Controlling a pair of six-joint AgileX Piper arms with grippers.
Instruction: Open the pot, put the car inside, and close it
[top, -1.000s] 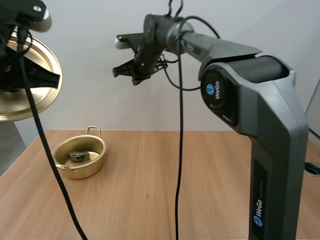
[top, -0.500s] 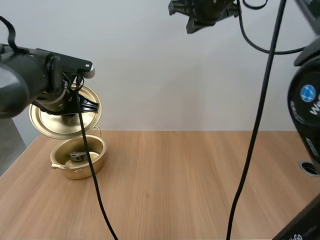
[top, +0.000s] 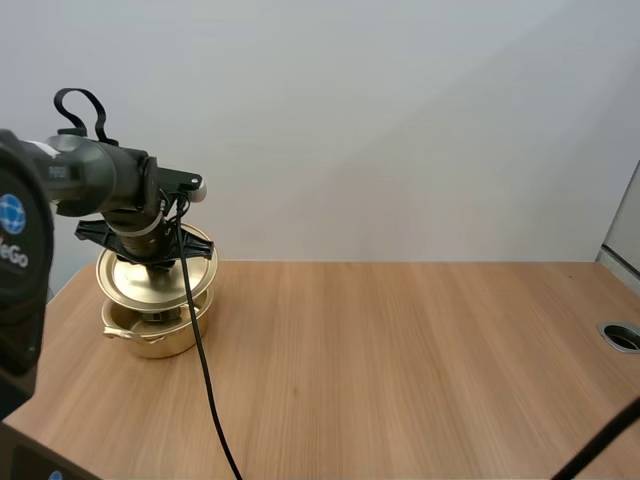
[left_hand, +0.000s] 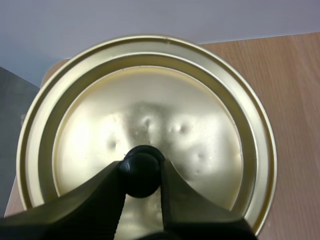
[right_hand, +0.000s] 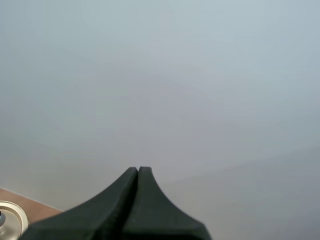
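Left wrist view: lid (left_hand: 200, 125) poised over pot (top: 150, 338)

Left gripper (left_hand: 142, 175) pinched the lid's black knob (left_hand: 141, 165); the lid sat slightly tilted above the pot. Seating it well called for levelling it, centring it on the pot's rim, lowering gently, then letting go. Right gripper (right_hand: 138, 172), well away from the pot, had its fingers pressed together.

Seemingly plain wall (top: 420, 120), wooden table (top: 420, 370)

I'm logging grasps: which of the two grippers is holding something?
The left gripper: its fingers pinch the knob of the lid over the pot. The right gripper is shut on nothing.
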